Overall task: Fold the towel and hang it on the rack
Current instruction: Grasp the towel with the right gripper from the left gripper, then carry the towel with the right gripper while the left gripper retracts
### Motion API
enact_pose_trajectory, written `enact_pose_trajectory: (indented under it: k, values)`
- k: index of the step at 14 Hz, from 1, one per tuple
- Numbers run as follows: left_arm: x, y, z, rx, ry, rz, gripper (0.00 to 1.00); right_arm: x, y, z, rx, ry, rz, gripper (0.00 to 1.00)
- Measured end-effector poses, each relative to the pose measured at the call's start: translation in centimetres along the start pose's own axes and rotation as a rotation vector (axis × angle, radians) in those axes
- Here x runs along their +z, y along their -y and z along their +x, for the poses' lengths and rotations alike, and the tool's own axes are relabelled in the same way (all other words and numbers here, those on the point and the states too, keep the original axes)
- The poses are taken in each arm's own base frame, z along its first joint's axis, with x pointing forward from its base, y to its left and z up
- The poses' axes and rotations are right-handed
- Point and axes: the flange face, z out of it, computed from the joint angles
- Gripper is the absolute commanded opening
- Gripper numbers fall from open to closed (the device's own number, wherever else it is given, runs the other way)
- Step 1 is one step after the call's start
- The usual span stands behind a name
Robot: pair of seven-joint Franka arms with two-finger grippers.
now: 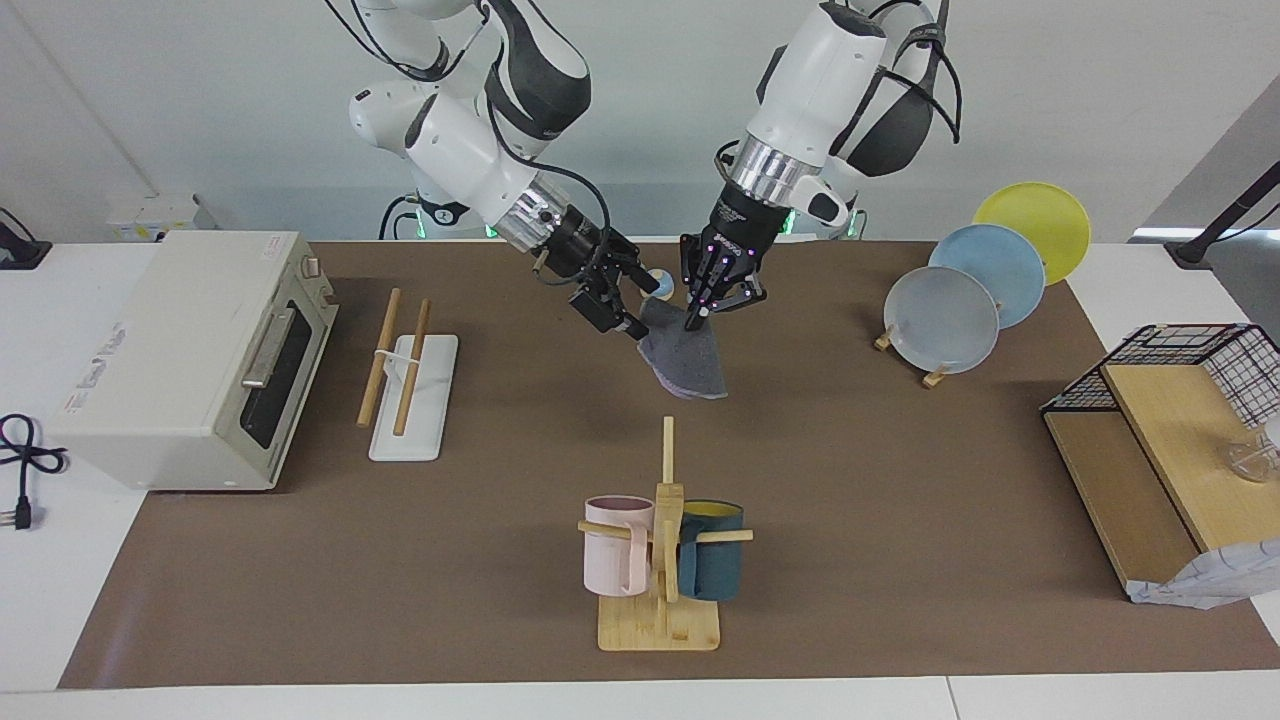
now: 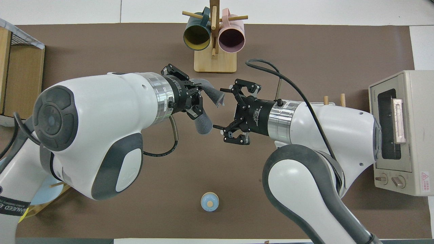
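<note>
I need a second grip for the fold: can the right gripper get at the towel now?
Probably yes. The left gripper holds the towel up over the mat, and the right gripper is open close beside the hanging cloth, with nothing between them.

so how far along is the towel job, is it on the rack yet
Not yet. The towel is off the table, bunched and hanging from the left claw, which is shut on its top edge. The right claw is open beside it. The rack, toward the right arm's end, is bare, so folding and hanging remain.
</note>
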Motion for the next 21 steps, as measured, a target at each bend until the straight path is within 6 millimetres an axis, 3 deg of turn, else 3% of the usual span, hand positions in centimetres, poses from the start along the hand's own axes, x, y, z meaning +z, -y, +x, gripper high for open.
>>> enact_pose_trajectory:
  k: [6,7,10,14,21]
  values:
    - [0.0,0.1,0.0,-0.008,-0.001,0.0,0.0,1.1,1.5,-1.5,-0.04,0.008,0.049,1.0]
    - [0.0,0.1,0.1,-0.01,-0.001,0.0,0.0,1.1,1.8,-1.7,-0.042,0.009,0.061,0.95]
    - [0.0,0.1,0.1,-0.018,-0.001,0.0,0.0,1.4,2.2,-1.5,-0.075,0.0,0.087,0.61]
    - [0.0,0.1,0.1,-0.03,-0.001,0.0,0.0,2.6,2.4,-0.7,-0.126,-0.018,0.077,0.0]
    - [0.0,0.1,0.1,-0.04,-0.001,0.0,0.0,2.3,3.0,-1.0,-0.177,-0.014,0.088,0.0]
